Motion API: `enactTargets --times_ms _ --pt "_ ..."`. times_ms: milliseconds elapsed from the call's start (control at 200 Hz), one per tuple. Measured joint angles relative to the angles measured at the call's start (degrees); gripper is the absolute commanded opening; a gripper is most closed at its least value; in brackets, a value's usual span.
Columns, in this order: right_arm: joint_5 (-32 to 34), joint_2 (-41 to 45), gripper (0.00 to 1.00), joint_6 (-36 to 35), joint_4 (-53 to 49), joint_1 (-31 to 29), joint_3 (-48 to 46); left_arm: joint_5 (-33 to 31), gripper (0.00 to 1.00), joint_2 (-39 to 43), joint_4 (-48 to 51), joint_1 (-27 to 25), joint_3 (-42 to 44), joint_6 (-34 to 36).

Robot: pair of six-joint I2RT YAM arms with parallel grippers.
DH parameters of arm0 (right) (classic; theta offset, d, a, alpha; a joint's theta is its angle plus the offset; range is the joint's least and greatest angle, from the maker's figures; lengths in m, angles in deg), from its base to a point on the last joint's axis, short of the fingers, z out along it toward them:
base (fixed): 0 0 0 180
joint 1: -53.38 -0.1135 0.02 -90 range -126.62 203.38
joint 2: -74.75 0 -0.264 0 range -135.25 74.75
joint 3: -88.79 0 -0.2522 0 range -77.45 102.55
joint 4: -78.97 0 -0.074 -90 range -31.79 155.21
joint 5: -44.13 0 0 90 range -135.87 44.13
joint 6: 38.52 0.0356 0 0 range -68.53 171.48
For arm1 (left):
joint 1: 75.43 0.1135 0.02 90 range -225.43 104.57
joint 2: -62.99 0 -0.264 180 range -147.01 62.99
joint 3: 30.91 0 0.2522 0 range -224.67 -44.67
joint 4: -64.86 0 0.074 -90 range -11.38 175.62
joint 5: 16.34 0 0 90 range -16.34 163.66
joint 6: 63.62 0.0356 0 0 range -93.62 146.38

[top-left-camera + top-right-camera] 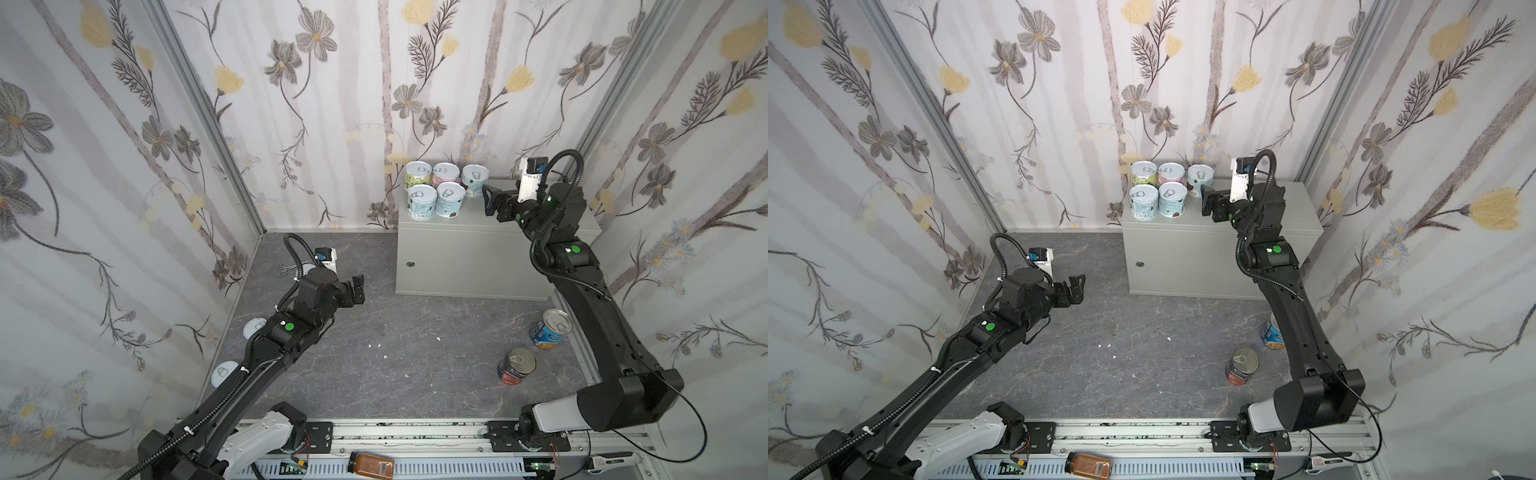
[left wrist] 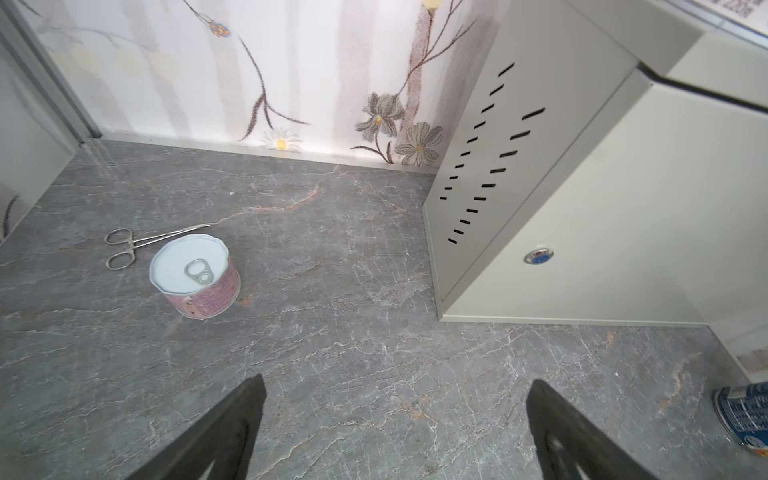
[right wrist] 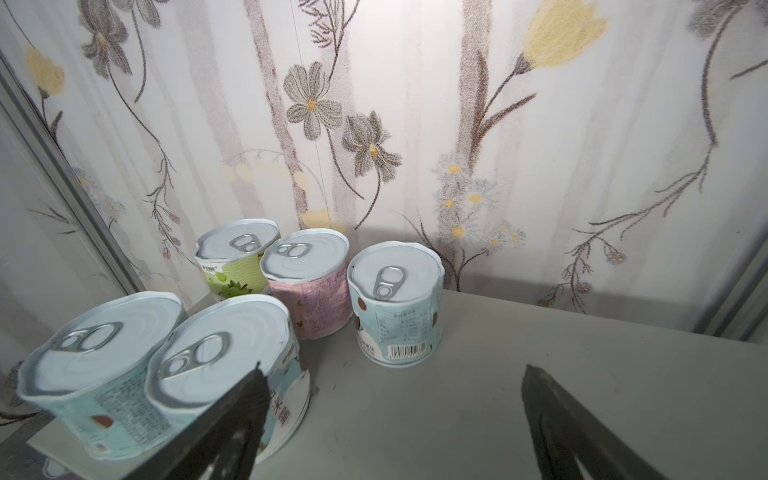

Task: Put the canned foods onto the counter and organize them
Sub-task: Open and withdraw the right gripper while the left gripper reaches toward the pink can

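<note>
- Right gripper (image 3: 392, 374) is spread wide and holds nothing, over the table (image 1: 478, 257). Left gripper (image 2: 395, 382) is also wide and empty, above the floor (image 2: 353, 340).
- Five short cans (image 1: 451, 199) are clustered at the table's left end in both top views. The blue can (image 1: 548, 330), tomato can (image 1: 516, 368) and pink can (image 2: 195, 276) are on the floor.
- Risk: one right finger sits just beside the front can (image 3: 208, 357). We think a sideways retreat could clip it.
- Risk: the right arm hangs over the blue can, so a low swing may topple it.

Amber jar (image 1: 371, 464) lying on its side, steel forceps (image 2: 137, 243) on marbled floor (image 2: 353, 332), floral wallpaper (image 1: 332, 104)
</note>
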Motion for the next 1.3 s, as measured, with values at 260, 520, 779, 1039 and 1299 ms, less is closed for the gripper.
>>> enactTargets --times_ms 260,520,779,1039,1299 --pt "1.36 17.38 1.0 2.21 5.55 -2.47 -16.87 -0.5 1.0 -0.96 2.1 7.19 -2.93 1.14" --pt "1.6 30.36 1.0 4.98 8.17 -9.46 -31.39 1.05 1.0 -5.79 3.02 14.47 -3.61 1.55" --pt "1.11 39.08 1.0 9.16 9.49 -13.79 -43.67 1.25 1.0 -13.22 1.92 20.35 -4.57 2.78" --pt "0.26 43.91 1.0 13.46 14.03 -18.84 -55.87 -0.15 1.0 -23.65 -2.1 21.53 -6.19 3.02" --pt "-0.28 39.56 1.0 15.26 20.28 -23.63 -61.88 -2.47 1.0 -34.95 -6.49 22.97 -10.03 2.99"
